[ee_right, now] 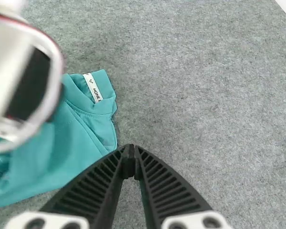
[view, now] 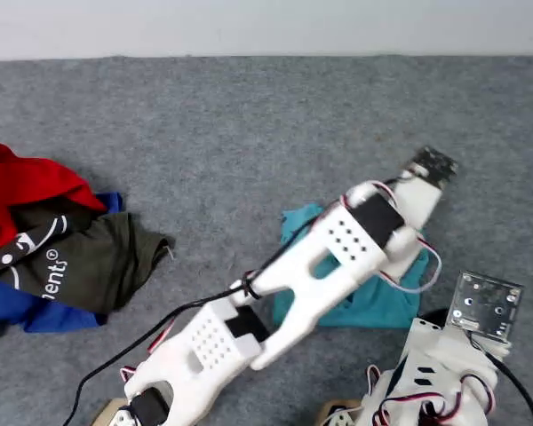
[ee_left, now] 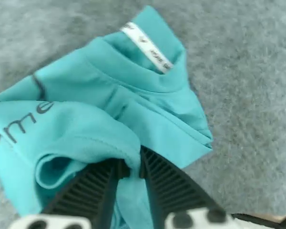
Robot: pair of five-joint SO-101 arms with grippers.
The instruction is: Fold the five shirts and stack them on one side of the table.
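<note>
White lettering on olive shirt (view: 89,257); dark lettering and printed neck label (ee_left: 147,46) on teal shirt (ee_left: 148,105).

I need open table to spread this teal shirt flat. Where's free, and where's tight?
Free: the table along the far edge, and the strip between the shirt pile and the teal shirt. Crowded: the near edge, where the left arm crosses and the right arm sits, and the pile's side.

Looks like a robotics lab bench — grey felt tabletop (view: 249,115), bare wall (view: 249,27) (white), 2 wired arms (view: 320,266).
</note>
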